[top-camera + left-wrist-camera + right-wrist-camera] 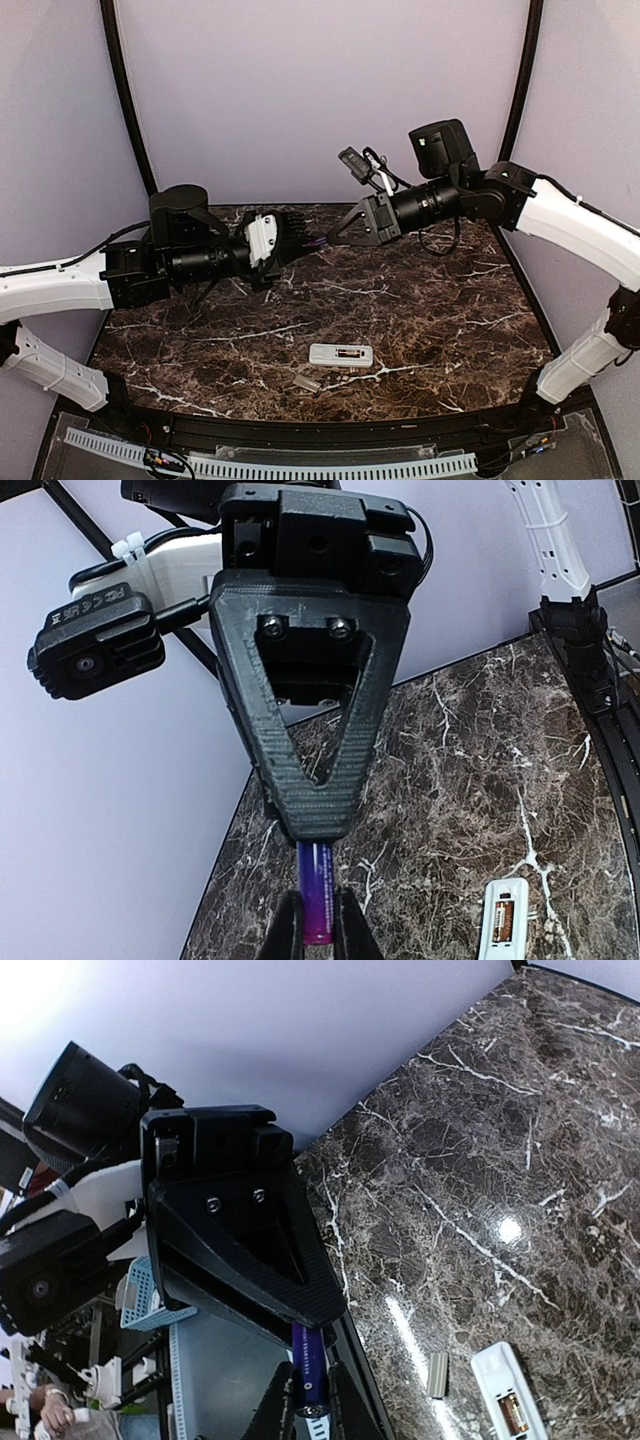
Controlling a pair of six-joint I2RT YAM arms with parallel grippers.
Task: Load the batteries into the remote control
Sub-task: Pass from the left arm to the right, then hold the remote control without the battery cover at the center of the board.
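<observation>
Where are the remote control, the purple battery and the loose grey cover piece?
remote control (pixel 325 355), top external view, white end left of its bay.
purple battery (pixel 317 890), left wrist view, middle of its exposed length.
grey cover piece (pixel 306 383), top external view, centre of its flat face.

marble table (pixel 450 300) | remote control (pixel 341 356), bay up | grey cover (pixel 306 383) beside

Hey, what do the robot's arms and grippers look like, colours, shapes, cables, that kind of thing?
The left arm and right arm have smooth white shells, with black joints and motors near the wrists. The left gripper and right gripper are black ribbed triangular frames with a cut-out, tapering to narrow tips. A small black finned camera and thin black cables sit at the right wrist.
</observation>
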